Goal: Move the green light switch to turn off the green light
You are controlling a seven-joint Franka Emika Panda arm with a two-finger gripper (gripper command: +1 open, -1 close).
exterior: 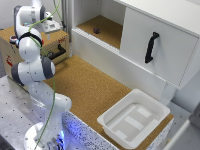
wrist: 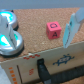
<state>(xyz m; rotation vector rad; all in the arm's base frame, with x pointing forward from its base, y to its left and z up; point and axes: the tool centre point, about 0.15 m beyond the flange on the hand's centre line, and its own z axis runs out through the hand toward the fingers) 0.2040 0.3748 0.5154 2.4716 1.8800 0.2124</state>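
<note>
One pink block shows only in the wrist view, near the pincer, which is open.

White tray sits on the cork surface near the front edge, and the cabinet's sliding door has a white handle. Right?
Not quite. The tray is white and rests on the cork surface near the front edge, but the handle on the sliding door is black, not white. The exterior view shows it.

A pink block in the wrist view bears two dark letters — they look like an "A" and a "C" — nothing else reads.
</note>
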